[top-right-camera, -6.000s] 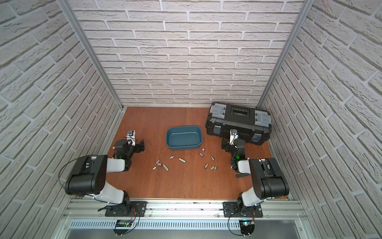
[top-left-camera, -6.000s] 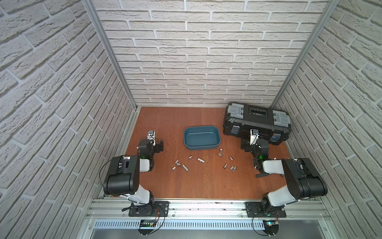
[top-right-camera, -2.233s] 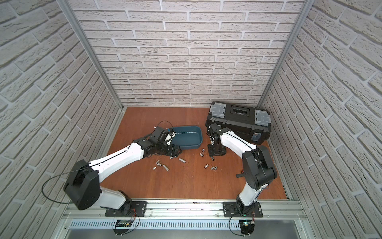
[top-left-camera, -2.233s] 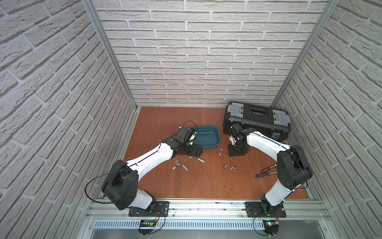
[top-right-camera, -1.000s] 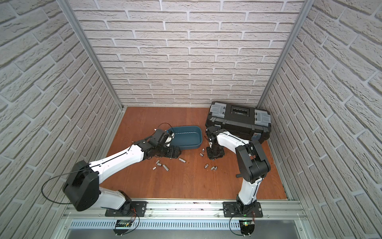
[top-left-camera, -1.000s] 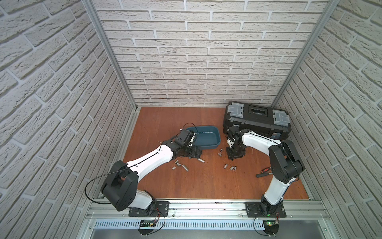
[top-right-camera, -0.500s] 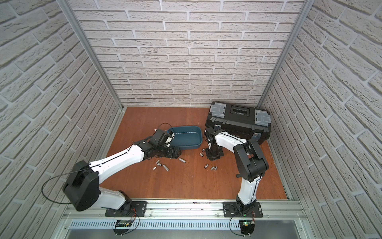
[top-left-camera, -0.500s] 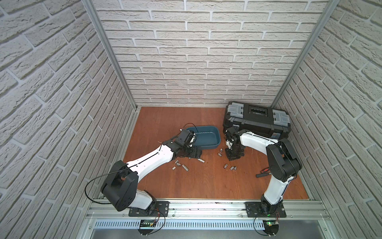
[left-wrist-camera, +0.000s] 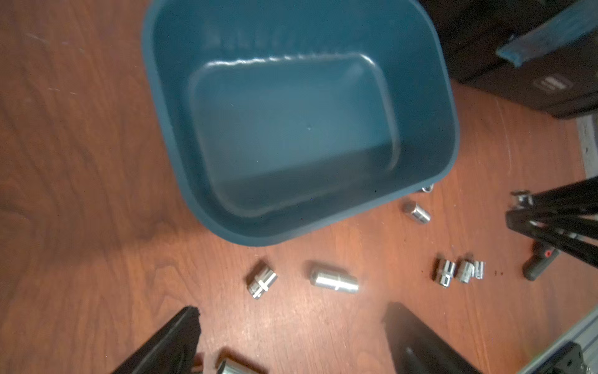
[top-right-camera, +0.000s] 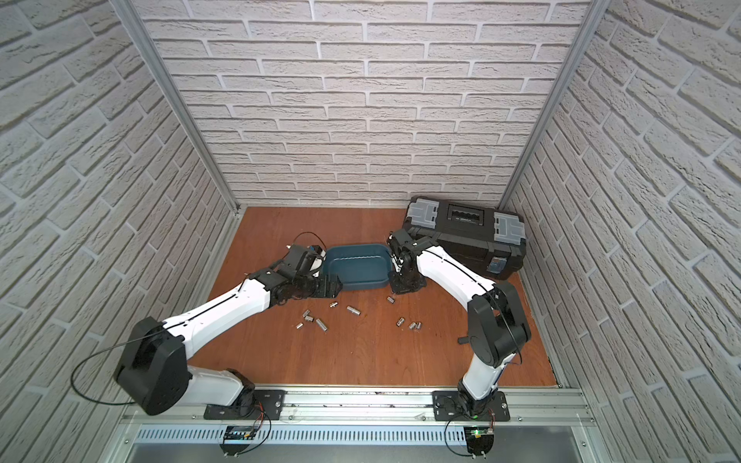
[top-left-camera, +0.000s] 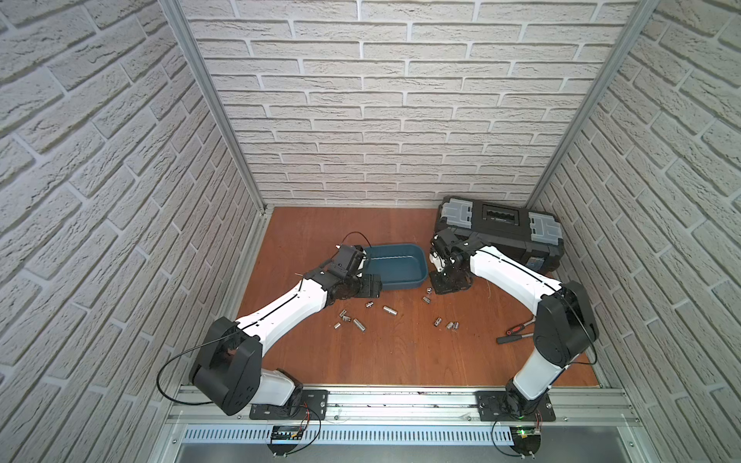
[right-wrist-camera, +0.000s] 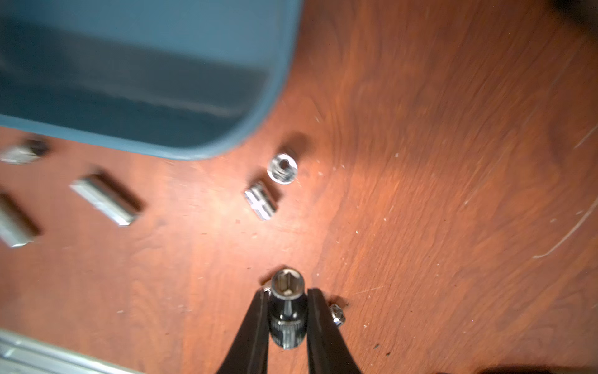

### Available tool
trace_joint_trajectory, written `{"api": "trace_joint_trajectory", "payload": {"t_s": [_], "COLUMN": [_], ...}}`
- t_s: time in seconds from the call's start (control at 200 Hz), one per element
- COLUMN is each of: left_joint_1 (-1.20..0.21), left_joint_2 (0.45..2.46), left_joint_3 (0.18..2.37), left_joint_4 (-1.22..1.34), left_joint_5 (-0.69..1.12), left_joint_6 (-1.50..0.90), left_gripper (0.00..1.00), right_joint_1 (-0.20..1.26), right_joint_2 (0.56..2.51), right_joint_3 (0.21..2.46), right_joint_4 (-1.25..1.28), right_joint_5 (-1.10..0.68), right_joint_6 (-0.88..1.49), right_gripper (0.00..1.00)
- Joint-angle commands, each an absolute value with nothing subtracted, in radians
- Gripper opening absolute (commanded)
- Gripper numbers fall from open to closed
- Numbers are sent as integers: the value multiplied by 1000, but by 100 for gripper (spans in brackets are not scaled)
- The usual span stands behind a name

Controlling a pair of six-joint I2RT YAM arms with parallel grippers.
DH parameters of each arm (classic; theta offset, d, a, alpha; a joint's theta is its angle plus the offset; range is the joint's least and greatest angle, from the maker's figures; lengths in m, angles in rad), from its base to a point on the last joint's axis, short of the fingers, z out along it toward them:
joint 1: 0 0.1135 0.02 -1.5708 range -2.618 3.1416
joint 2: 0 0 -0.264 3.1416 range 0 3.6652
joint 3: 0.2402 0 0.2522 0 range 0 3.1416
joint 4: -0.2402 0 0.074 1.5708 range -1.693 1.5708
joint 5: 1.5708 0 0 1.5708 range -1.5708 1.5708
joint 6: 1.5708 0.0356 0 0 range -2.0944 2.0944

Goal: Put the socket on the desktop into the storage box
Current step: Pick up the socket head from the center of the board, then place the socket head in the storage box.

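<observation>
In the right wrist view my right gripper is shut on a dark chrome socket just above the reddish desktop. In a top view this gripper points down beside the right end of the teal storage box, which holds nothing. My left gripper is open and low over the wood, with one short socket and one long socket lying just ahead of it. In a top view it sits at the box's near left corner.
Several loose sockets lie scattered on the desktop in front of the box, and a tiny one shows beside my right finger in the wrist view. A black toolbox stands at the back right. A red-handled tool lies near the right arm.
My right jaws have closed on the socket within the last second. Both arms have moved in beside the box.
</observation>
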State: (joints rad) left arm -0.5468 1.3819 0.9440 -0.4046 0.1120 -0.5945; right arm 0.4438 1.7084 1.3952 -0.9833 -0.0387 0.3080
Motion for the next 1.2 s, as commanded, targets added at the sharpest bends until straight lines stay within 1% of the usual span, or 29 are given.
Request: {"api": "trace_joint_trajectory", "payload": {"t_s": [0.0,0.185,0.465,0.645,0.81,1.125,1.195], "left_joint_1": [-510,-472,-463,-460,-460,-460,-460], "left_joint_2": [1346,1325,1322,1311,1310,1311,1306], "left_joint_3": [924,910,907,895,887,875,869], "left_joint_4": [-394,-395,-395,-408,-414,-411,-404], "left_joint_5": [117,109,103,90,90,93,93], "left_joint_6": [-600,-606,-618,-621,-629,-642,-644], "left_gripper": [94,94,93,93,94,93,93], "right_joint_1": [455,475,485,484,483,483,483], "right_joint_2": [1706,1836,2092,2213,2296,2360,2359], "right_joint_3": [1469,1626,1890,2003,2058,2083,2084], "right_joint_4": [-1029,-1042,-1089,-1108,-1124,-1129,-1130], "right_joint_5": [-60,-71,-68,-47,-40,-11,-9], "right_joint_6": [329,325,315,314,317,328,331], "right_gripper": [19,19,20,20,21,24,28]}}
